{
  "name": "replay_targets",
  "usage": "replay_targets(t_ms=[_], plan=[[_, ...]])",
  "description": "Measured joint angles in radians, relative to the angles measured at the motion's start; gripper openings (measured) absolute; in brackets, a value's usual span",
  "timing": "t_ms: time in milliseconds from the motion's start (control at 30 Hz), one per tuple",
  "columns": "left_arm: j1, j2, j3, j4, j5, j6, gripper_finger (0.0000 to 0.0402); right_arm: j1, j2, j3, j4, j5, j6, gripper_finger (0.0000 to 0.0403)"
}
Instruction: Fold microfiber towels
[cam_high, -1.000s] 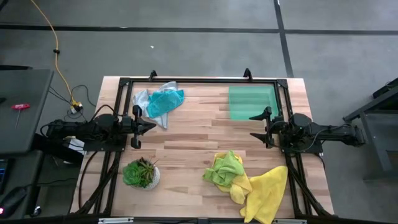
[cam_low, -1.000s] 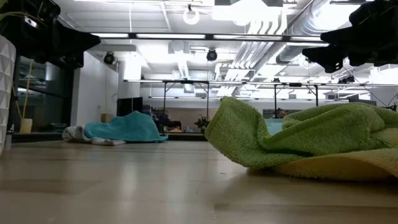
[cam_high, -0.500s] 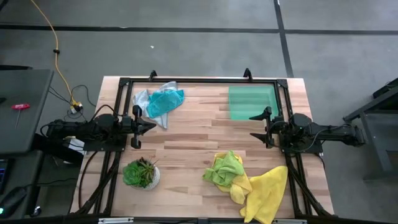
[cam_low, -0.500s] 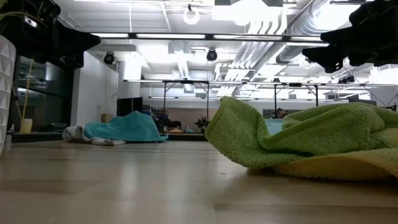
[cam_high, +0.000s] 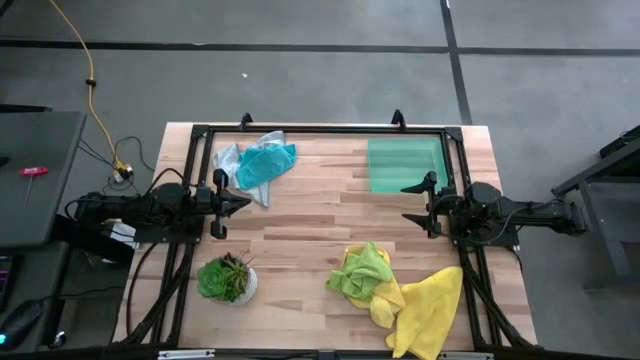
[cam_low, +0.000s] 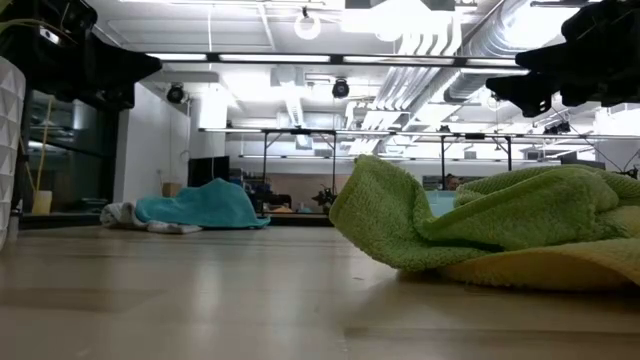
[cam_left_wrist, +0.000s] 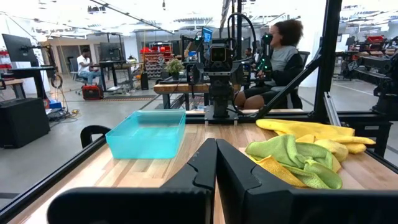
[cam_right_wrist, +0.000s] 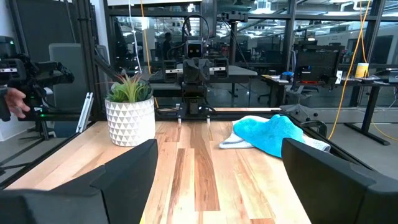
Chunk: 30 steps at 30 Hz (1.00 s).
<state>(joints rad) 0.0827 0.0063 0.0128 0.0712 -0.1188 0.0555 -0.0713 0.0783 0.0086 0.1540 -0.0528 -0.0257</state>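
Waiting at the start: no towel folded yet, none gripped. Left gripper (cam_high: 240, 201) hovering at the table's (cam_high: 310, 225) left edge, fingers pressed together, holding nothing. Teal towel (cam_high: 264, 163) bunched over a pale grey-white towel (cam_high: 228, 157) near the far left corner. Lime green towel (cam_high: 363, 270) crumpled on the yellow towels (cam_high: 425, 308) at the near right corner, possibly two yellow pieces. Right gripper (cam_high: 415, 203) at the right edge, jaws spread wide, empty. Next: reaching for one cloth, dragging it clear, spreading flat.
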Motion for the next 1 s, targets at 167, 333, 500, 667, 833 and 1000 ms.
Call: replay_targets(t_ms=[167, 333, 500, 667, 833, 1000], plan=[[0.000, 0.000, 0.000, 0.000, 0.000, 0.000, 0.0001, 0.000, 0.000, 0.000, 0.000, 0.000, 0.000, 0.0334], [0.000, 0.000, 0.000, 0.000, 0.001, 0.000, 0.0001, 0.000, 0.000, 0.000, 0.000, 0.000, 0.000, 0.0334], [0.000, -0.001, 0.000, 0.104, 0.002, -0.067, 0.0001, 0.000, 0.000, 0.000, 0.000, 0.000, 0.000, 0.0334], [-0.001, 0.008, 0.000, 0.396, -0.104, -0.268, 0.0001, 0.000, 0.000, 0.000, 0.000, 0.000, 0.000, 0.0334], [0.000, 0.147, 0.107, 0.366, -0.245, -0.213, 0.0000, 0.000, 0.000, 0.000, 0.000, 0.000, 0.000, 0.0334], [0.004, 0.427, 0.344, -0.027, -0.356, -0.364, 0.0002, 0.000, 0.000, 0.000, 0.000, 0.000, 0.000, 0.0334]])
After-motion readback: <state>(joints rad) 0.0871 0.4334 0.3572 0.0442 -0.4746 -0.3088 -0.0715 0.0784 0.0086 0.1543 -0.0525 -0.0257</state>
